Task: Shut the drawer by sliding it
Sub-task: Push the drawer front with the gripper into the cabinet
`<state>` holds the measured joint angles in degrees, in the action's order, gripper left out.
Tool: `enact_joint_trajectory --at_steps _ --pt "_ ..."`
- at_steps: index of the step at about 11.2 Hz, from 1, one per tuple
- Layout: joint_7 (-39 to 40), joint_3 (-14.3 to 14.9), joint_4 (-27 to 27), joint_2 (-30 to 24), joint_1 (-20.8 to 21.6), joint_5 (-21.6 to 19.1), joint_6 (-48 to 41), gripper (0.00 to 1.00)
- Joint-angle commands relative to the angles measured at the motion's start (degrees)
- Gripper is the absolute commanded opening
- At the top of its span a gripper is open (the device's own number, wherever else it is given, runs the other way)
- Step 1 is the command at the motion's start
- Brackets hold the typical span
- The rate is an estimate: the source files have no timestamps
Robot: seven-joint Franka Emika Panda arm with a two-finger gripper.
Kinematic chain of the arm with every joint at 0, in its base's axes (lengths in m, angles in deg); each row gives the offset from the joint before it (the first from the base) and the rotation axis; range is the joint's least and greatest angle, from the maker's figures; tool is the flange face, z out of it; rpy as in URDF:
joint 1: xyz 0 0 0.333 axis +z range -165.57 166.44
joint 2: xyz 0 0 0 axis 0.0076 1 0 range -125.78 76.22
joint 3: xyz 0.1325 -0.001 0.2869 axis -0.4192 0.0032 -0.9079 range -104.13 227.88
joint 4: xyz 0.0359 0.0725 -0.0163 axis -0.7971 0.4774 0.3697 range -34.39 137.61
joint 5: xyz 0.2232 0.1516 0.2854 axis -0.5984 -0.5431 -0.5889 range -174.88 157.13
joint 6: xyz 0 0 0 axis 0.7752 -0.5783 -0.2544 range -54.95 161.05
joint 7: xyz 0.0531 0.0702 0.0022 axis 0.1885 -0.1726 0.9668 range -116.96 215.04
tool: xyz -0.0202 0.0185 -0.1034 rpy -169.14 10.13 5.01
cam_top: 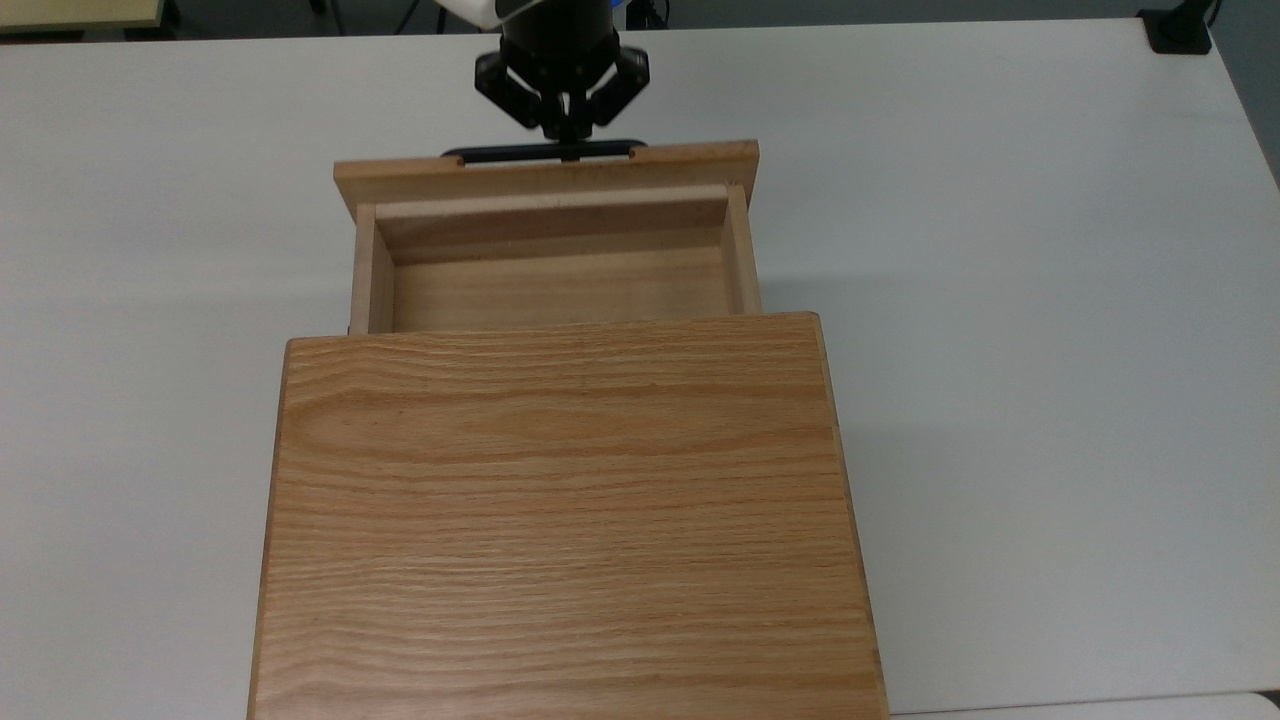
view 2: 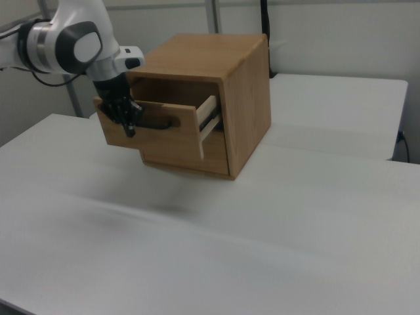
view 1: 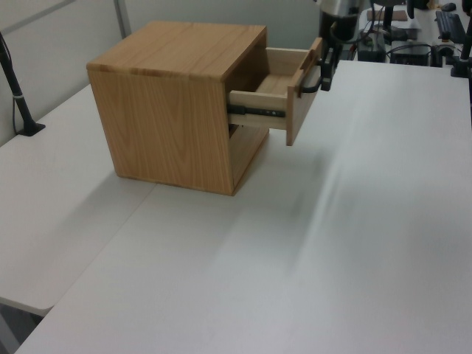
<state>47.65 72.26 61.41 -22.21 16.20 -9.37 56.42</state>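
While the cabinet [cam_top: 565,520] hides the drawer's [cam_top: 560,285] rear, the fingers [cam_top: 566,132] press its handle [cam_top: 545,153], clenched.

1. A broad white table [cam_top: 1000,300] fills the scene, with a seam between two tabletops running along the left view's near left [view 1: 110,236].
2. A grey partition wall [view 2: 328,33] stands at the far side in the right view, with upright metal posts [view 2: 211,16].
3. A black clamp mount [cam_top: 1180,30] sits at the top view's far right corner.
4. A black pole [view 1: 15,88] rises at the left view's left edge.
5. Light is even and soft.
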Motion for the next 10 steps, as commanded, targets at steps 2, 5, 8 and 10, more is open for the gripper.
enact_joint_trajectory --at_steps 2,5,8,10 --pt "-3.9 0.2 -6.9 8.6 0.1 -2.9 9.2 0.0" --pt "-6.5 0.2 -8.1 11.8 0.4 -3.0 18.8 0.0" --pt "-7.7 0.2 -8.9 14.2 0.5 -2.9 23.5 0.0" --pt "-9.3 0.2 -10.1 16.5 0.5 -2.7 27.5 0.0"
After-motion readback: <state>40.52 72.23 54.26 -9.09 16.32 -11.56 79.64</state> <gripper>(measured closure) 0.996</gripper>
